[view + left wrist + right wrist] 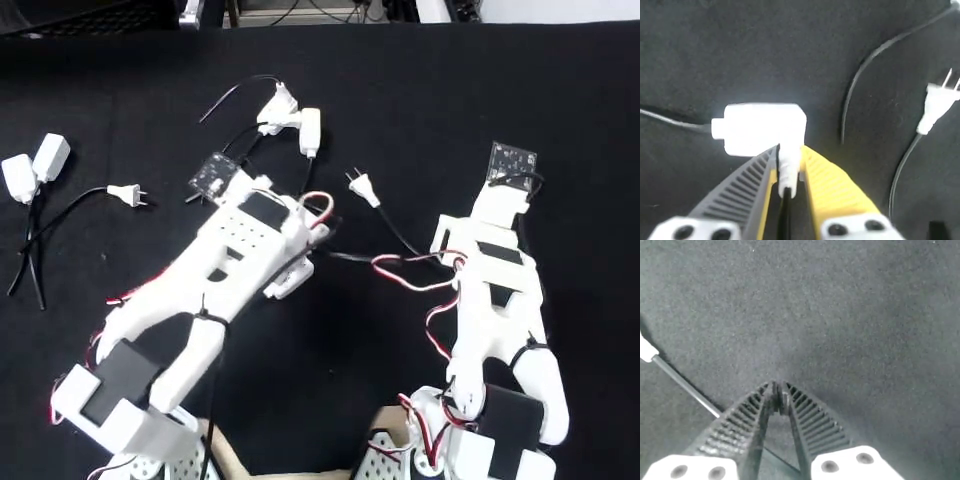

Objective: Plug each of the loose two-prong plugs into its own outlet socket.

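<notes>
My left gripper (789,175) is shut on a white two-prong plug (788,162), whose front end meets a white outlet socket (760,127) lying on the black cloth. From above, that plug (276,105) and socket (310,130) sit near the centre. A second loose plug (939,100) lies beside them on its black cable, also visible as plug (362,186) in the high view. A third plug (126,193) lies at the left, near two white sockets (35,165). My right gripper (777,399) is shut and empty over bare cloth at the right.
Black cables (395,235) run across the cloth between the two arms, and one cable (682,385) passes close beside my right gripper. The table's back edge (400,22) is beyond the sockets. Open cloth lies in the front middle.
</notes>
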{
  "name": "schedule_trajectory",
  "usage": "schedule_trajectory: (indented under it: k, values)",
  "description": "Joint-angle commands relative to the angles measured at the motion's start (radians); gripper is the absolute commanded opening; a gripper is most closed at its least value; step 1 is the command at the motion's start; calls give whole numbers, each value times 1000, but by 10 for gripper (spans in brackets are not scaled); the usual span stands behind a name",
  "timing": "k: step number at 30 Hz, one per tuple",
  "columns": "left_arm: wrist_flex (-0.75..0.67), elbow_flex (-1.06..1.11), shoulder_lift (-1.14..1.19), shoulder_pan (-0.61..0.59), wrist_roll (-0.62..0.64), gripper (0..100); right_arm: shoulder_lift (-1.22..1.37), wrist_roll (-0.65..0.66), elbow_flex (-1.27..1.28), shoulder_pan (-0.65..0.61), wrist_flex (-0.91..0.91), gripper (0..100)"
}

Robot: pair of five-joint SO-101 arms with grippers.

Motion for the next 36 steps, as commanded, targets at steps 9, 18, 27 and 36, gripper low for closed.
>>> schedule_trajectory:
  k: [9, 18, 27, 36]
  values:
    - [-2, -27, -5, 16, 8, 30, -7, 9, -41, 15, -6, 12]
    - [-2, 71, 66, -12, 6, 30, -7, 8, -41, 15, -6, 12]
    - [6, 67, 215, -5, 11, 32, -7, 6, -41, 15, -6, 12]
    - [2, 62, 304, -4, 14, 32, -8, 3, -44, 15, -6, 12]
